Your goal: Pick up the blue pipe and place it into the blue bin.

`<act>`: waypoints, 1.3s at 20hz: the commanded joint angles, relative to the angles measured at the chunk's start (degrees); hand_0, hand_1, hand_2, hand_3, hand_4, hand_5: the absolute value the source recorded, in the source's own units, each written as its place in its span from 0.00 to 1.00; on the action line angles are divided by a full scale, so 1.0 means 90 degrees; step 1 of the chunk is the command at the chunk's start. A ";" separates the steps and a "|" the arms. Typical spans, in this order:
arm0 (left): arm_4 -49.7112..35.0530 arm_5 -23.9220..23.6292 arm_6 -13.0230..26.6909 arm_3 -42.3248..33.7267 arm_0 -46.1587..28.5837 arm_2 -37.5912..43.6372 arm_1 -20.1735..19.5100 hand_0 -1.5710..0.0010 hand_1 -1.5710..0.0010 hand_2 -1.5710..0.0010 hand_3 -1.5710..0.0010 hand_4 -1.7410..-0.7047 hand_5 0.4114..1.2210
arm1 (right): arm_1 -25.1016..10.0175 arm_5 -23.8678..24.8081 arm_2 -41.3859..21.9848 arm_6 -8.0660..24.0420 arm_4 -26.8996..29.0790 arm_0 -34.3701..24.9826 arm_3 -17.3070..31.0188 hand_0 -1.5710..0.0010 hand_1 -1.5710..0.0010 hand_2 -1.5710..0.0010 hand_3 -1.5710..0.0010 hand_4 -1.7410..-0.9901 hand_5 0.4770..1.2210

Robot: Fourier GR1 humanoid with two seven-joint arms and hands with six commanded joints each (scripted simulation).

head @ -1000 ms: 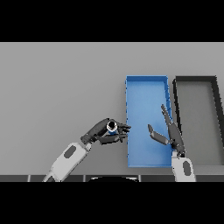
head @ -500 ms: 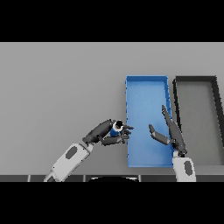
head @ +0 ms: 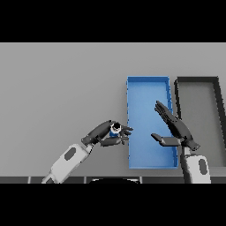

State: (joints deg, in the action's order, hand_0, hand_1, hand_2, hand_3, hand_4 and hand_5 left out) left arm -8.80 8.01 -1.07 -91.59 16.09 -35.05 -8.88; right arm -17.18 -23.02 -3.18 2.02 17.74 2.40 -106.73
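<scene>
Tabletop (head: 57, 79): grey and flat, it carries two long bins side by side on the view's right half.
Left arm: white and grey, it comes in from the lower edge and reaches up and to the right toward the blue bin.
Left robot hand (head: 106, 134): dark, with fingers and thumb curled round the pipe, clamped on it; the fingertips reach just to the blue bin's left wall.
Pipe (head: 115, 128): short and blue, with a pale ring at its upper end, it sits in the left robot hand, just left of the blue bin's left wall and outside the bin; I cannot tell whether it is clear of the tabletop.
Blue bin (head: 130, 106): a long rectangular tray with low walls, its long side running away from the robot; its floor shows bare blue.
Right robot hand (head: 175, 130): dark, over the right part of the blue bin, fingers straight and close together, pointing up and left, thumb out to the left; it holds nothing.
Black bin (head: 216, 95): a dark tray with a grey floor, just beside the blue bin on its right.
</scene>
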 commanded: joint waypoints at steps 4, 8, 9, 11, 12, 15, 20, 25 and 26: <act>0.0085 -0.0076 0.0065 -0.0019 0.0057 -0.0055 0.0015 0.00 0.00 0.00 0.08 0.01 1.00 | -0.0521 -0.0640 -0.0347 0.0773 0.0792 -0.0662 -0.0464 1.00 1.00 1.00 1.00 0.54 0.04; 0.0129 -0.0068 0.0158 0.0021 0.0086 -0.0081 -0.0070 0.00 0.00 0.00 0.08 0.01 1.00 | -0.0767 -0.0839 -0.0720 0.1381 0.1275 -0.1452 -0.0750 1.00 1.00 1.00 1.00 0.54 0.02; 0.0104 -0.0057 0.0137 -0.0026 0.0048 -0.0119 -0.0056 0.00 0.00 0.00 0.08 0.01 1.00 | -0.0742 -0.0833 -0.0838 0.1526 0.1283 -0.1672 -0.0748 1.00 1.00 1.00 1.00 0.55 0.01; 0.0038 -0.0049 0.0180 -0.0005 0.0157 -0.0089 -0.0019 0.00 0.00 0.00 0.08 0.01 1.00 | -0.0602 -0.0831 -0.1095 0.1687 0.1257 -0.1978 -0.0802 1.00 1.00 1.00 1.00 0.56 0.01; 0.0046 -0.0019 0.0109 0.0005 0.0118 -0.0109 -0.0052 0.00 0.00 0.00 0.08 0.01 1.00 | -0.0570 -0.0873 -0.1177 0.1750 0.1229 -0.2152 -0.0750 1.00 1.00 1.00 1.00 0.56 0.02; 0.0018 0.0080 -0.0162 0.0093 0.0155 -0.0064 -0.0068 0.00 0.00 0.00 0.05 0.11 1.00 | -0.0288 -0.1059 -0.1517 0.1806 0.0957 -0.2522 -0.0534 1.00 1.00 1.00 1.00 0.63 0.04; 0.0074 0.0180 -0.0093 0.0194 0.0278 -0.0050 -0.0005 0.00 0.00 0.00 0.02 0.22 1.00 | 0.0089 -0.1054 -0.1815 0.2135 0.0769 -0.3125 -0.0090 1.00 1.00 1.00 1.00 0.70 0.04; 0.0168 0.0183 0.0011 0.0200 0.0214 -0.0033 0.0060 0.00 0.00 0.00 0.18 0.17 1.00 | 0.0481 -0.1160 -0.1987 0.2442 0.0808 -0.3716 0.0406 0.93 0.91 0.90 0.93 0.60 0.01; 0.0371 0.0085 0.0211 0.0171 0.0236 -0.0085 0.0002 0.00 0.00 0.00 0.24 0.13 1.00 | 0.0527 -0.1207 -0.2034 0.2439 0.0802 -0.3776 0.0409 0.83 0.81 0.80 0.84 0.52 0.00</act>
State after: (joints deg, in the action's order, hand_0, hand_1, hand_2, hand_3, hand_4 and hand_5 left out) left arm -5.47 8.87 0.64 -90.05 18.22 -35.82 -8.87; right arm -12.42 -33.88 -21.49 24.02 24.95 -31.60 -103.05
